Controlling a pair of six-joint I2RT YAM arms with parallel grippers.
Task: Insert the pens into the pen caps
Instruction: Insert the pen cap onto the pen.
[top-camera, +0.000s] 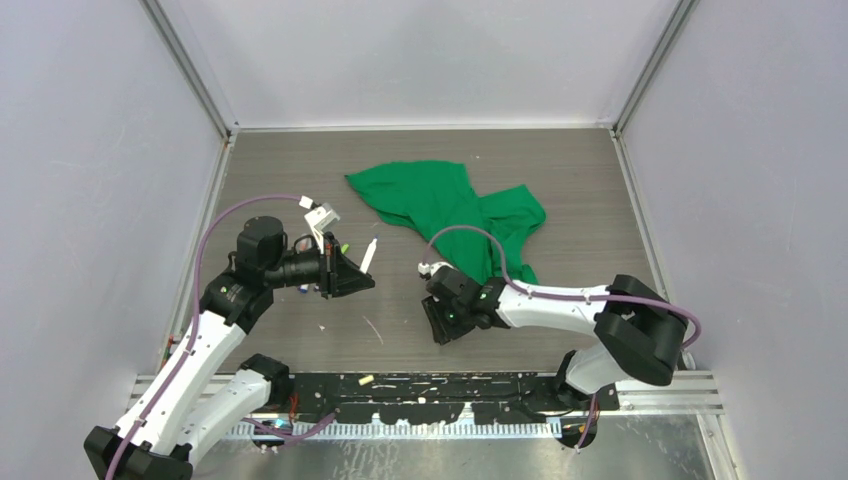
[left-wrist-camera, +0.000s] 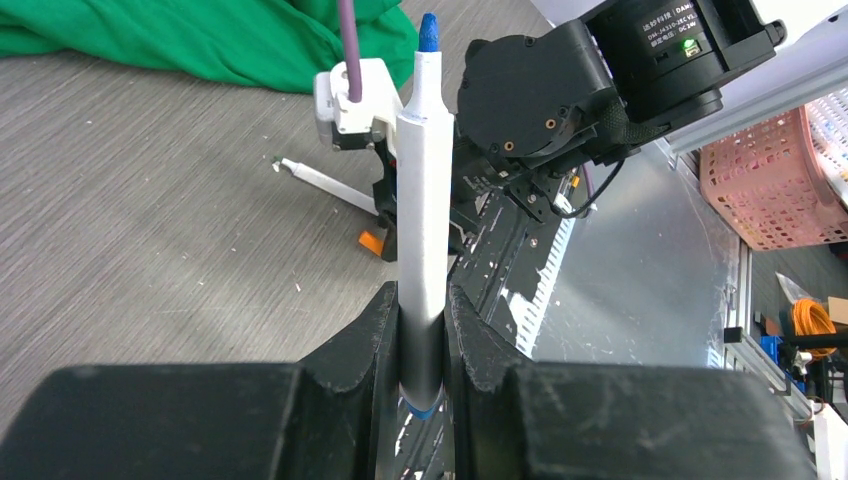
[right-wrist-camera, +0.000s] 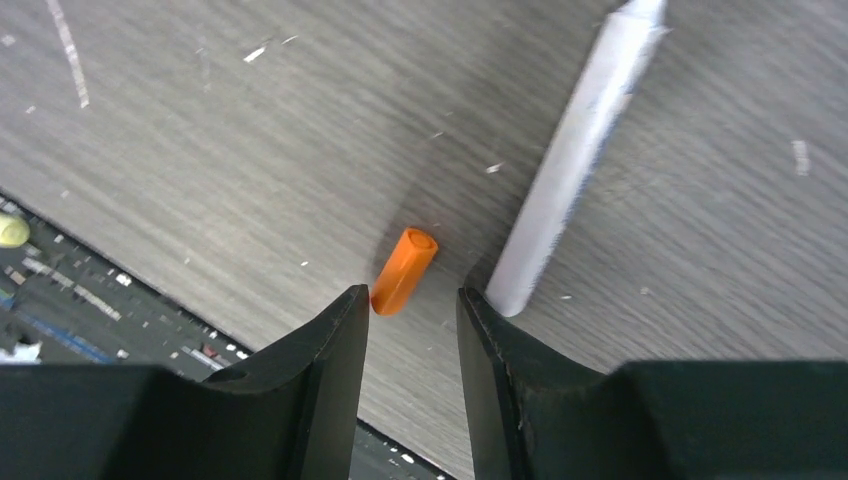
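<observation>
Left gripper (left-wrist-camera: 422, 305), left of the green cloth (top-camera: 450, 205), is clamped on a white pen (left-wrist-camera: 420, 200), blue tip pointing away from the fingers. Right gripper (right-wrist-camera: 412, 300), just off the cloth's near edge, has its fingers apart and grips nothing. An orange cap (right-wrist-camera: 404, 270) lies flat in line with that gap, with a second white pen (right-wrist-camera: 575, 160) just right of it.

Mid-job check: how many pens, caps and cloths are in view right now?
Pens: more than 2 (including the blue pen in the left tool, loose pen lying flat)
Caps: 1 (orange cap; a yellow speck is unclear)
Cloth: 1
Total: more than 4
</observation>
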